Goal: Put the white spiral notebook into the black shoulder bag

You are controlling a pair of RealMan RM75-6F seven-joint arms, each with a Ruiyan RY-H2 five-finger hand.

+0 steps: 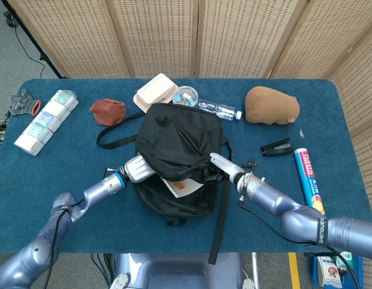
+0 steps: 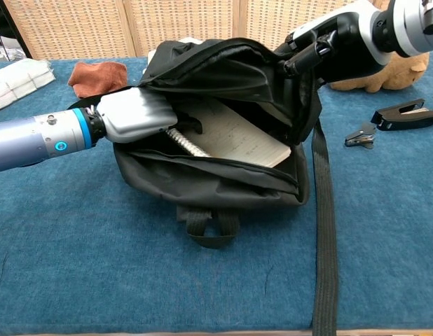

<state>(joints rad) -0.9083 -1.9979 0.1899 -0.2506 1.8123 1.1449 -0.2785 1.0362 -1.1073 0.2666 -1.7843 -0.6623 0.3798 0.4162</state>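
Note:
The black shoulder bag (image 1: 177,141) lies mid-table with its mouth facing me and its strap (image 2: 324,231) trailing toward the front edge. The white spiral notebook (image 2: 237,140) lies flat inside the opening, and only a corner (image 1: 183,187) shows in the head view. My left hand (image 2: 136,115) reaches into the bag's left side at the notebook's spiral edge, its fingers partly hidden by fabric. My right hand (image 2: 321,49) holds the bag's upper flap lifted at the right; the same right hand (image 1: 225,168) sits at the bag's right edge.
Behind the bag are a rust-coloured cloth (image 1: 108,111), a white clamshell box (image 1: 156,92), a small clear tub (image 1: 185,96) and a water bottle (image 1: 219,109). At right are a brown plush lump (image 1: 271,105), a black stapler (image 1: 276,147), a binder clip (image 2: 358,135) and a printed tube (image 1: 309,178). Tissue packs (image 1: 46,121) lie far left.

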